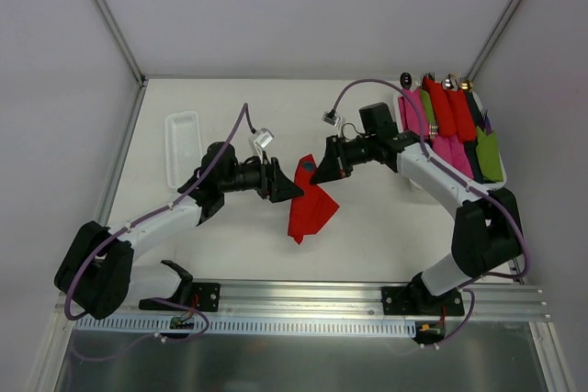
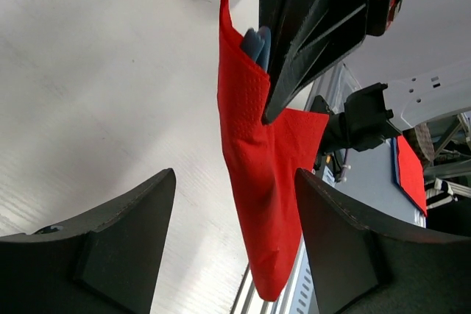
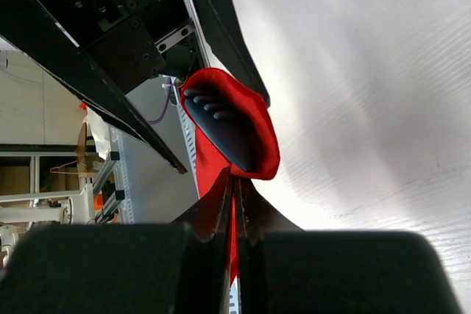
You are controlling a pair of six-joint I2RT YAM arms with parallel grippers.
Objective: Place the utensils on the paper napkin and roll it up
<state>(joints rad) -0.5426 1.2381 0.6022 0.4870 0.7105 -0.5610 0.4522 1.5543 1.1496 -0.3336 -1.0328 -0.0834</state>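
At the centre of the white tabletop (image 1: 386, 218), the red paper napkin (image 1: 310, 208) is folded and lifted, its upper right edge pinched tight in the right claw (image 1: 315, 173). The left claw (image 1: 294, 190) gapes empty at 9 o'clock. A dark utensil (image 3: 224, 126) sits inside the fold, so rolling seems barely begun. Open room lies toward 6 o'clock.

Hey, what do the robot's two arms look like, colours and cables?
The left arm and right arm have white shells, black joints and black bases. A purple cable runs along each. Each end effector is black, with two wedge-shaped fingers.
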